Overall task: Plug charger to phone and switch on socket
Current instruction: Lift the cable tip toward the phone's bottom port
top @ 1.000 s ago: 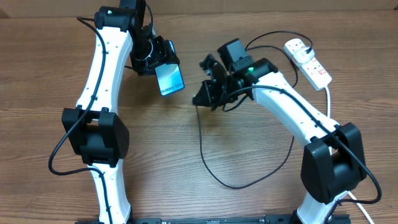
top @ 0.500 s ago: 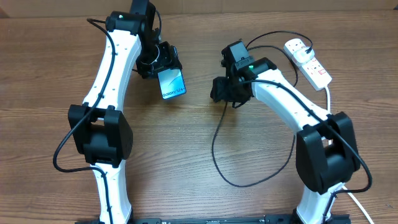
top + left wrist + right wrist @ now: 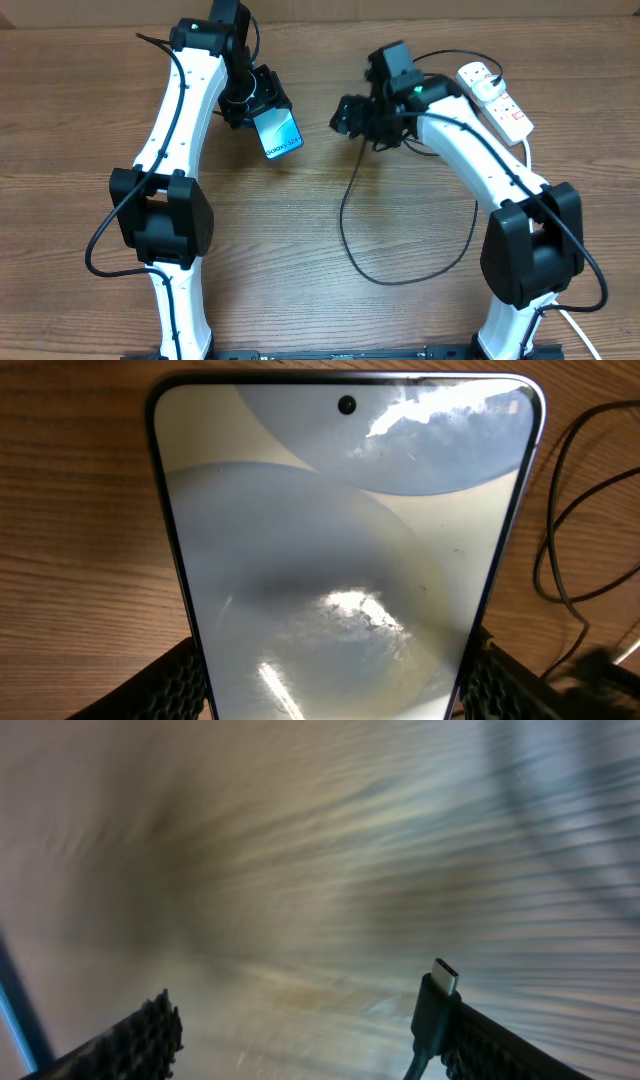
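Note:
The phone, its light blue screen lit, is held tilted above the table, and my left gripper is shut on its two long edges. In the left wrist view the phone fills the frame between the black fingers. My right gripper hovers just right of the phone with its jaws wide apart. The charger's connector tip leans against the right finger only, metal end pointing up. Its thin black cable hangs down and loops over the table. The white socket lies at the far right.
The charger cable's loop lies on the wooden table in front of the right arm's base. A thick white cord runs from the socket toward the near right. The left arm's base stands at the near left.
The right gripper went from shut to wide open and moved away from the front edge, toward the socket side. The cable loop shifted with it. The left arm kept the phone in about the same place.

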Motion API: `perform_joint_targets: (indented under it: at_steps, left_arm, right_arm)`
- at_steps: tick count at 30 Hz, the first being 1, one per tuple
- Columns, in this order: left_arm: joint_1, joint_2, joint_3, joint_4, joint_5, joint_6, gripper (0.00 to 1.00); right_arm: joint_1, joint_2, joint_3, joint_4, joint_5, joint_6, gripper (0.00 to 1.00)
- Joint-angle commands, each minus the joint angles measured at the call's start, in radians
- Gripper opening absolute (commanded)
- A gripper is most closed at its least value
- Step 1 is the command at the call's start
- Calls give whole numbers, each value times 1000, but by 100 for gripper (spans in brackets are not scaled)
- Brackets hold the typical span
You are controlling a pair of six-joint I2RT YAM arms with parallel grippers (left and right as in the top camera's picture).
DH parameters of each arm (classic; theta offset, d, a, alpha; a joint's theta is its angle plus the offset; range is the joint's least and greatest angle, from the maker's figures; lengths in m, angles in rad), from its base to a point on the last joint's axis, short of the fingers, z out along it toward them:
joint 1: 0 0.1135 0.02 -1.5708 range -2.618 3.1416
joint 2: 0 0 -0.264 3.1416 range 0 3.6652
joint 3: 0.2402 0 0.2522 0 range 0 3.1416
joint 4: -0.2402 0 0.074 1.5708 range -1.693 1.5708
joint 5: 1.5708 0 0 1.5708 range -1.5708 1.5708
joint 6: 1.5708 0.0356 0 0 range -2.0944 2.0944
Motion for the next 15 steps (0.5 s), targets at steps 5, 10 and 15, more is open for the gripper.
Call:
perform_joint_targets:
  at_steps: [5, 10, 15]
  left_arm:
    - [7, -6, 0, 3, 9, -29, 4]
    - [8, -6, 0, 8, 9, -44, 4]
    - [8, -6, 0, 9, 27, -50, 4]
  right_arm:
    - [-7, 3, 81, -165, 393, -41, 89]
    - [9, 11, 74, -211, 534, -78, 88]
    - [33, 41, 70, -246, 525, -85, 91]
